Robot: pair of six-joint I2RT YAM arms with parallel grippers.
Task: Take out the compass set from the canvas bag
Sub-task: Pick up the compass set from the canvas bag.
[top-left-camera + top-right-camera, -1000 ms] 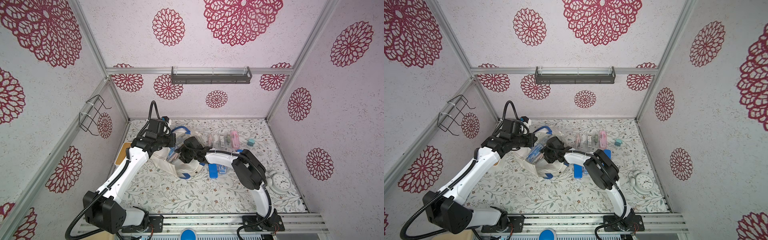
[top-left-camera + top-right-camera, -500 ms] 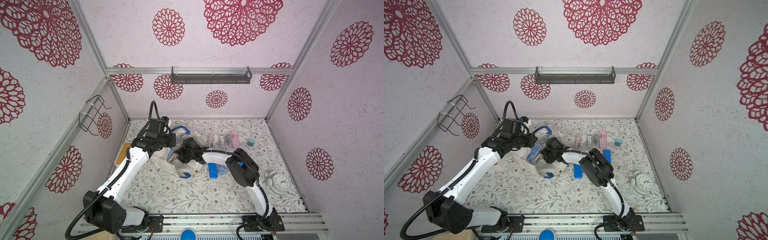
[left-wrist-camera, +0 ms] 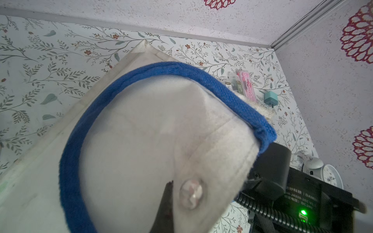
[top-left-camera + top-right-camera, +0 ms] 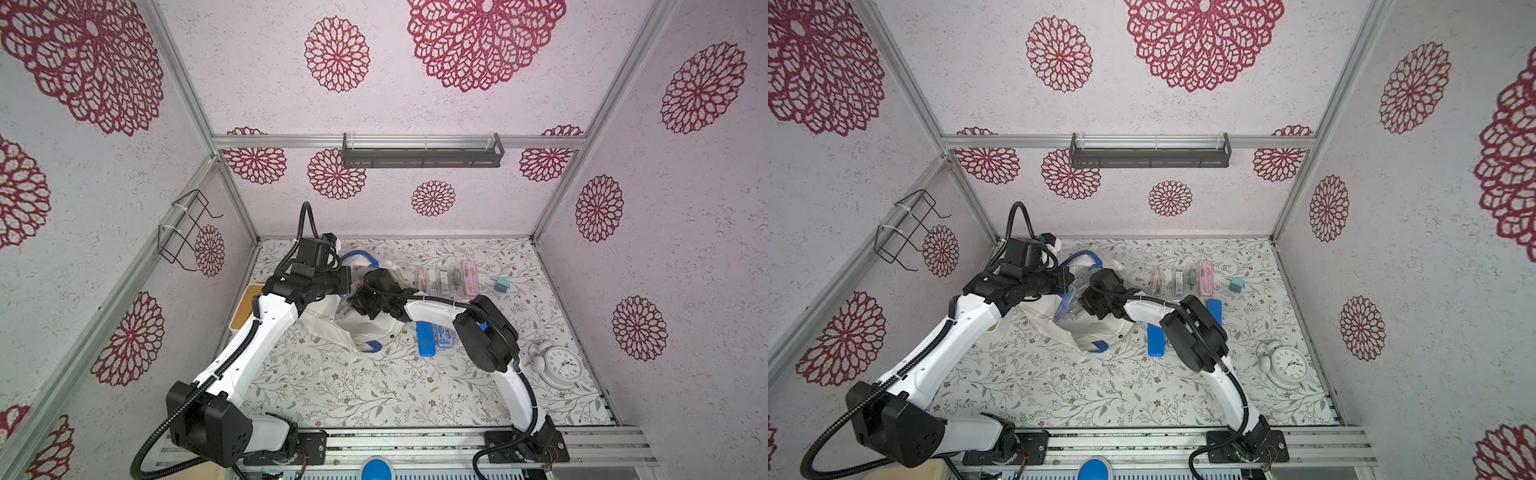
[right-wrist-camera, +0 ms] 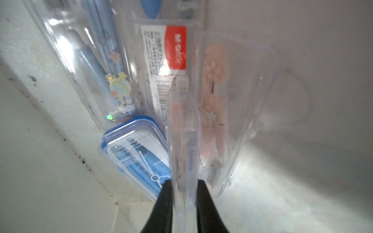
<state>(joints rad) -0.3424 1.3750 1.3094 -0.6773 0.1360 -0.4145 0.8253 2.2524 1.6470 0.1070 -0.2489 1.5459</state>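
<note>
Two grippers work at the canvas bag (image 4: 365,328), which sits toward the back of the floral tabletop (image 4: 353,386). The left gripper (image 3: 171,191) pinches the bag's rim. The right gripper (image 5: 184,185), inside the bag, is clamped narrow on a clear compass set (image 5: 184,131). The walls (image 4: 486,37) are white with red rosettes, with a grey shelf (image 4: 422,153) at the back and an alarm clock (image 4: 561,365) on the right side.

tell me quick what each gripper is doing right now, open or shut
Left gripper: closed, pinching the canvas bag near its rim.
Right gripper: closed on a clear plastic case standing on edge inside the bag.
</note>
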